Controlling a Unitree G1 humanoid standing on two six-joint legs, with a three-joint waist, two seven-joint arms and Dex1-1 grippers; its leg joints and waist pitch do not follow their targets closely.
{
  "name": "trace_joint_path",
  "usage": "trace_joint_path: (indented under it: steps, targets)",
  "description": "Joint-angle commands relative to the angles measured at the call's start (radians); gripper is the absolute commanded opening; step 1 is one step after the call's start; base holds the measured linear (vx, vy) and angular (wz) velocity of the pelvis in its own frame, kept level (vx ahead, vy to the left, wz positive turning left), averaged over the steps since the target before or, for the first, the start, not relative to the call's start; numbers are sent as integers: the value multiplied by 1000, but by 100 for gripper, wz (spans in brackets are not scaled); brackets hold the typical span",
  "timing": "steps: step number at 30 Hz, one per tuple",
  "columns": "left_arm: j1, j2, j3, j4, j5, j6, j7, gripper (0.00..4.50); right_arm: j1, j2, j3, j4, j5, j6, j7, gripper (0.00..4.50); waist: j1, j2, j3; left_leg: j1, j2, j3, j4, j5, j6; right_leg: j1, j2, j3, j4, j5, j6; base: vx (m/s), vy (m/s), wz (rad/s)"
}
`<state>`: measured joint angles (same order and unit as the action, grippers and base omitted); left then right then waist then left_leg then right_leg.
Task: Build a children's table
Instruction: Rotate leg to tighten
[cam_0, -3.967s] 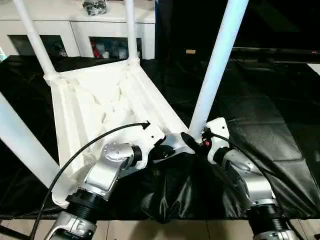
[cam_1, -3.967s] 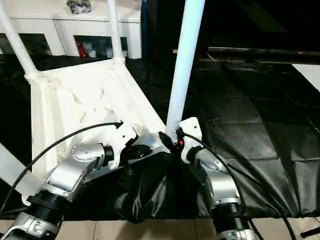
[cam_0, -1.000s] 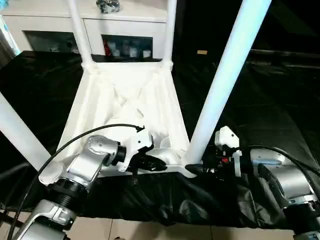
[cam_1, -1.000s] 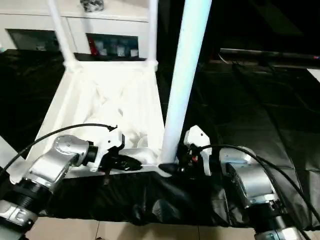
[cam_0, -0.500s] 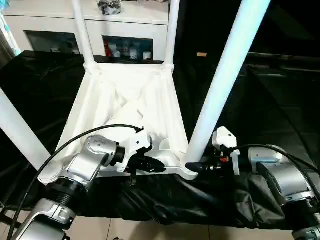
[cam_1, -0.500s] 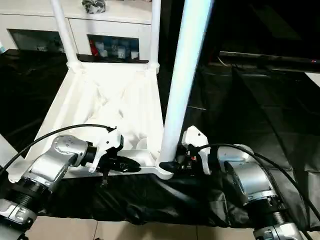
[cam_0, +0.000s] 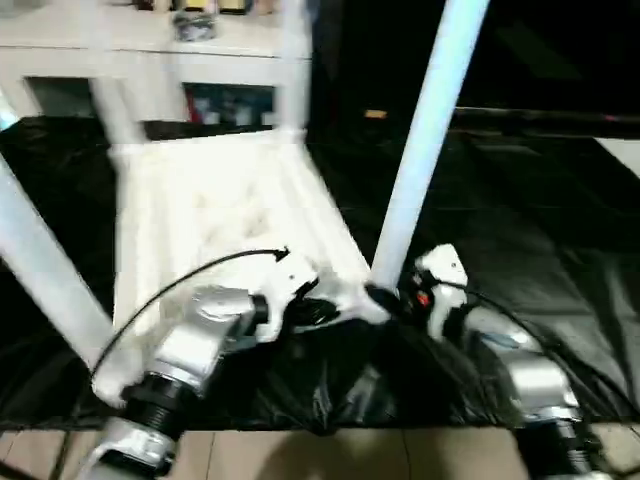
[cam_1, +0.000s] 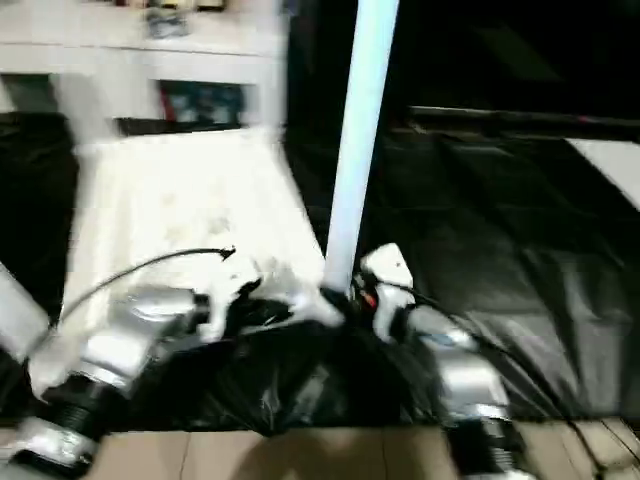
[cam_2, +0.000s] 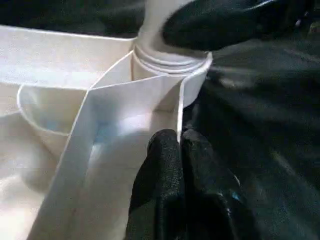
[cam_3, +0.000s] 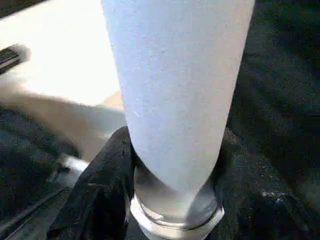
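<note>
Left hand (cam_2: 180, 150) pinches the table's rim wall (cam_2: 177, 107) tight; right hand (cam_3: 172, 165) clasps the leg (cam_3: 175, 90) base.

The left end effector (cam_2: 179, 145) pinches a thin upright wall of the children's table (cam_2: 125, 130), its two black fingers (cam_2: 165, 170) pressed together on the rib just below a round corner socket (cam_2: 172, 67); a white leg (cam_2: 152, 25) stands in that socket. The right end effector (cam_2: 210, 25) wraps the leg's base just above the socket; black sheeting (cam_2: 260, 125) lies beside the corner.
</note>
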<state>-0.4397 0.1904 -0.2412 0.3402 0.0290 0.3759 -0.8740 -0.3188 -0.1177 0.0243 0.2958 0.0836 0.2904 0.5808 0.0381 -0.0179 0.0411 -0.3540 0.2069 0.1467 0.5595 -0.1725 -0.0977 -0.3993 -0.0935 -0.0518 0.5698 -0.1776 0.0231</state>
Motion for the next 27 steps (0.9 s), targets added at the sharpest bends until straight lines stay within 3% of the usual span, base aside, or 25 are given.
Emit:
trace_joint_path:
  steps: [1, 2, 3, 4, 5, 6, 10, 15, 18, 21, 24, 27]
  targets:
    - [-22, -84, -66, -55, -29, -19, 5, 0, -8, 87, 110, 45, 20, 28, 24, 199, 0, 6, -34, -5, -1, -6, -83, -490, -24, 31, -34, 0, -105, -644, -51, 0, 0, 0]
    - [-22, -84, -66, -55, -29, -19, 5, 0, -8, 87, 110, 45, 20, 28, 24, 199, 0, 10, -37, 4, 1, -6, -81, -498, -16, 28, -37, 1, -109, -612, -64, 0, 0, 0]
    - [-22, -85, -72, -57, -23, -20, 6, 0, -12, 93, 115, 46, 17, 29, 25, 199, -3, 9, -37, 2, 3, -4, -84, -491, -5, 28, -34, 3, -104, -553, -85, 0, 0, 0]
    - [-28, -74, -80, -43, -4, -29, 9, 0, -8, 92, 142, 31, 16, 20, 68, 234, -2, 11, -32, 1, 4, -2, -87, -497, -3, 27, -31, 4, -104, -531, -95, 0, 0, 0]
    - [-28, -74, -80, -43, -4, -29, 9, 0, -8, 92, 142, 31, 16, 20, 68, 234, -2, 11, -32, 1, 4, -2, -87, -497, -3, 27, -31, 4, -104, -531, -95, 0, 0, 0]
    - [-32, -67, -80, -33, 5, -36, 10, 0, -6, 89, 149, 26, 13, 13, 76, 269, -2, 12, -32, 6, 4, 0, -85, -508, -2, 24, -32, 4, -104, -531, -101, 0, 0, 0]
    - [-47, -26, -76, -15, 26, -57, 2, 0, 10, 62, 142, 3, 22, 23, 110, 281, 0, 14, -32, 5, 6, 1, -86, -498, 1, 25, -33, 8, -100, -512, -111, 0, 0, 0]
    - [-54, 28, -81, -3, 45, -85, -28, 0, 24, -14, 142, -33, 20, 6, 167, 343, 5, 15, -37, 1, 8, 6, -85, -447, 5, 31, -33, 14, -88, -433, -139, 0, 0, 0]
    - [-59, 39, -63, 1, 38, -63, -37, 0, 28, -53, 130, -56, 31, 7, 210, 343, 10, 17, -39, 2, 9, 12, -82, -412, 13, 32, -32, 17, -82, -380, -159, 0, 0, 0]
    - [-59, 37, -50, -2, 16, -21, -50, 47, 26, -73, 112, -59, 37, 6, 231, 354, 16, 15, -41, 0, 9, 15, -80, -382, 19, 33, -33, 18, -80, -380, -167, 0, 0, 0]
    - [-57, 43, -63, -4, 24, 16, -40, 70, 18, -89, 91, -58, 47, 7, 239, 354, 15, 14, -45, -13, 10, 12, -80, -333, 21, 44, -34, 15, -71, -342, -170, 0, 0, 0]
    - [-56, 47, -69, -6, 27, 36, -35, 79, 14, -98, 87, -54, 54, 9, 244, 354, 16, 11, -50, -12, 9, 17, -71, -282, 26, 43, -34, 19, -64, -278, -195, 0, 0, 0]
